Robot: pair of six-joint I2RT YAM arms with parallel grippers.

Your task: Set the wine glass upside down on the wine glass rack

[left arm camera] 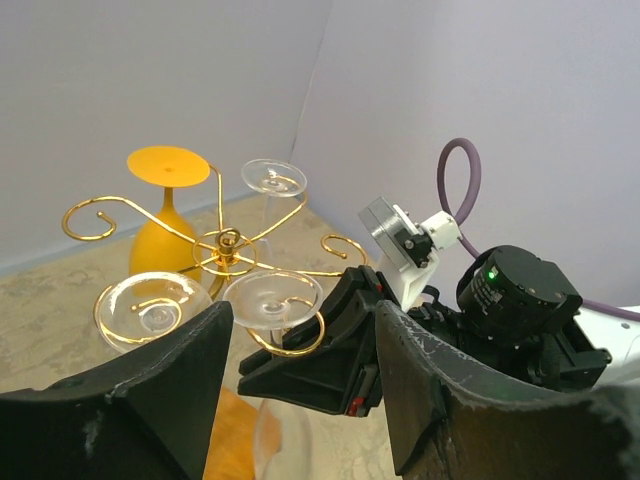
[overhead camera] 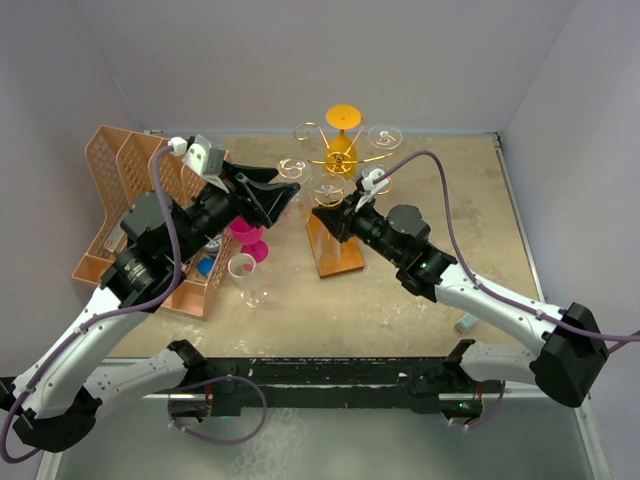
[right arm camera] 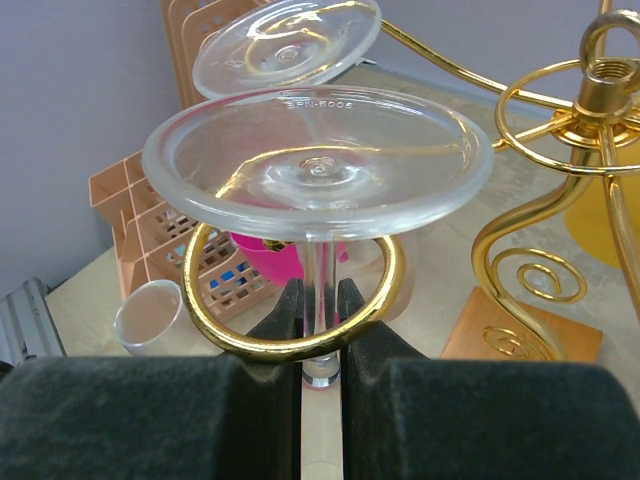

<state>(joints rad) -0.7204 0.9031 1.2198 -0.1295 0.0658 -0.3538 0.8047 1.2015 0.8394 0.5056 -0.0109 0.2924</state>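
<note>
- Six glasses: four upside down on the rack (left arm camera: 230, 240), two on the table (overhead camera: 440, 200).
- On the rack: the wine glass (right arm camera: 318, 160), two other clear glasses (overhead camera: 385, 135) (overhead camera: 292, 168) and one orange glass (overhead camera: 341, 140).
- The wine glass stem passes through a gold ring, with its foot above the ring.
- Right gripper (right arm camera: 320, 310) is clamped on that stem below the ring.
- Left gripper (overhead camera: 288, 198) is partly open and empty, near the rack.
- A pink glass (overhead camera: 247, 240) and a loose clear glass (overhead camera: 245, 275) lie beside one peach organiser (overhead camera: 110, 190).
- The table is beige and scuffed.
- The walls (overhead camera: 300, 60) are pale lavender.
</note>
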